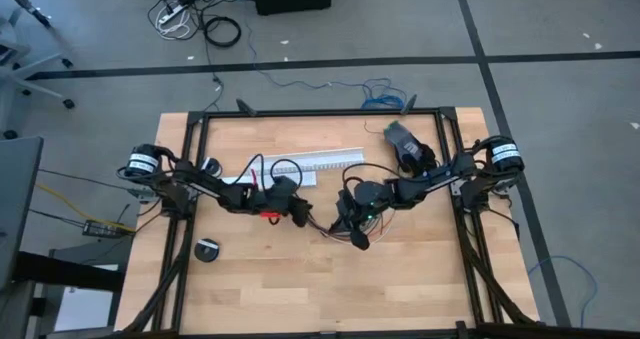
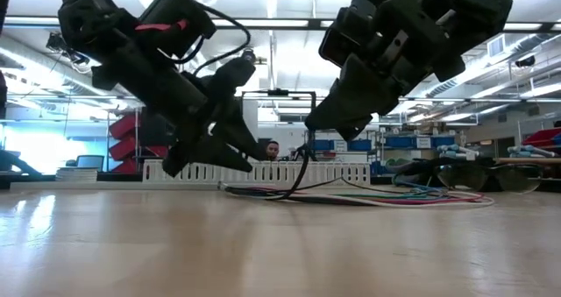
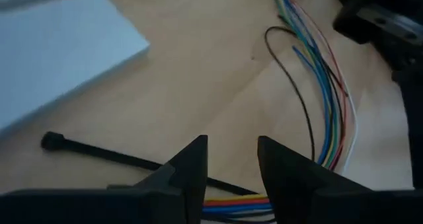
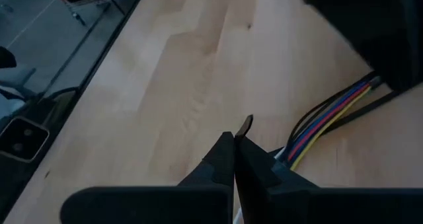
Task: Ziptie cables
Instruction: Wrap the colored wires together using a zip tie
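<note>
Right wrist view shows the right gripper with its fingers pressed together, pinching the thin black tip of the ziptie, which sticks up just past the fingertips. Beside it the cables run off across the wood as a flat band of coloured wires.

The left gripper hovers low over the table with its fingers parted by a narrow gap. Coloured wires show between them. The ziptie lies on the wood just in front, head end out to one side, the strap running under the fingers and across the cables, which fan away toward the other arm.

From above, both grippers meet near the table's middle, left and right close together over the cables.

As I judge it, the task is early to midway: the strap is laid across the wires and one end is picked up, but no loop is closed, the tip is not through the head, and nothing is cinched. Wrapping, threading and pulling tight are left.

The table is pale wood in a black frame. A white channel lies behind the arms. Beyond is a bright workshop with shelving, and a person partly shows far back in the low view.
</note>
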